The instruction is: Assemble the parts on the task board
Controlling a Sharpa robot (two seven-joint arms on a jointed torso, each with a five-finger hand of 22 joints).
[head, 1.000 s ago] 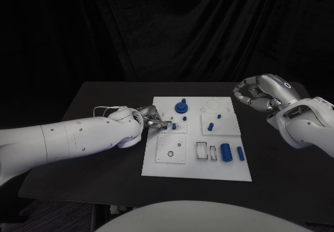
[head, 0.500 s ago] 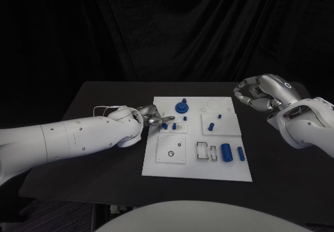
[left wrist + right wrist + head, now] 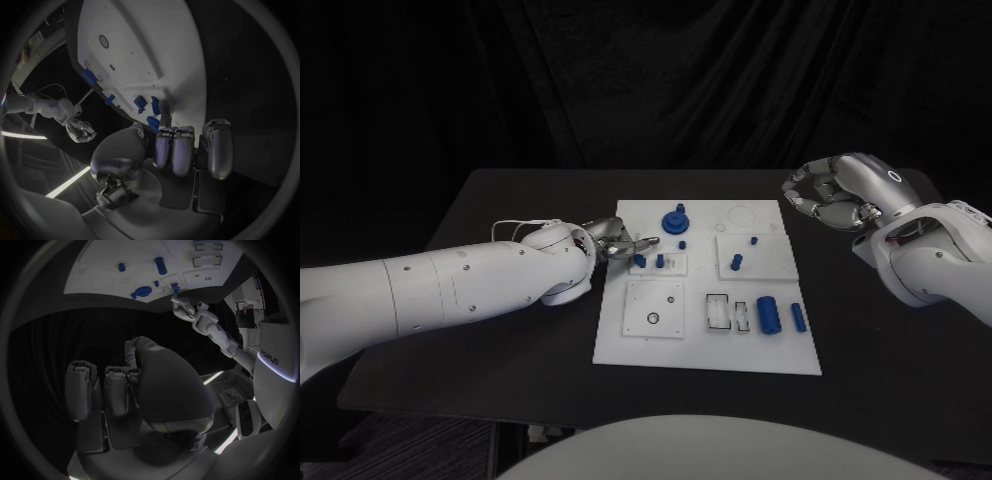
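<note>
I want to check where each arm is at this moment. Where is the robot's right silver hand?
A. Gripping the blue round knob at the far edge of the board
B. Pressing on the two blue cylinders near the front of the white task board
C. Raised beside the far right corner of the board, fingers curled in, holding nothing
C: in the head view the right silver hand is off the white task board, beside its far right corner, fingers curled in with nothing in them.

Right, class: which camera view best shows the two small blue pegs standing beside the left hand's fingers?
The left wrist view: the two small blue pegs stand large, just past the fingers. The head view shows them tiny; the right wrist view, distant specks.
</note>
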